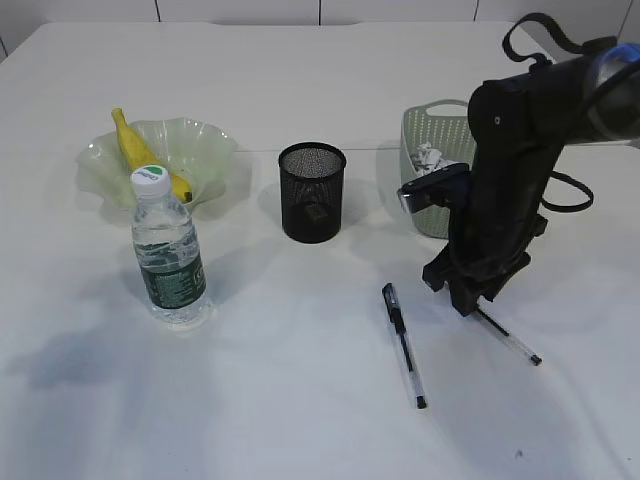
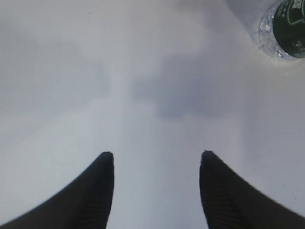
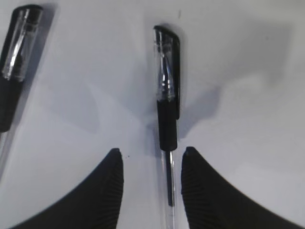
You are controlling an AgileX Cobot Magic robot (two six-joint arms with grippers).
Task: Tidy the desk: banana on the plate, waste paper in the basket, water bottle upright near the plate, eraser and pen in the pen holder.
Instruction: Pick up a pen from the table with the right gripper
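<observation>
The banana [image 1: 137, 152] lies on the pale green plate [image 1: 210, 140] at the left. Just in front of them the water bottle [image 1: 168, 250] stands upright. In the basket [image 1: 432, 135] sits crumpled waste paper [image 1: 428, 157]. The black mesh pen holder [image 1: 312, 192] stands mid-desk; a small pale shape shows low inside it, and I cannot tell whether it is the eraser. Two pens lie on the desk [image 1: 300, 400]. My right gripper [image 3: 151, 151] is open and straddles one pen [image 3: 167, 95], which lies nearer the right finger. My left gripper [image 2: 156, 153] hangs open over bare desk.
The second pen [image 1: 403, 345] lies free, left of my right gripper [image 1: 470, 300], and shows at the top left of the right wrist view [image 3: 16, 62]. The bottle's base [image 2: 286, 28] appears at the top right of the left wrist view.
</observation>
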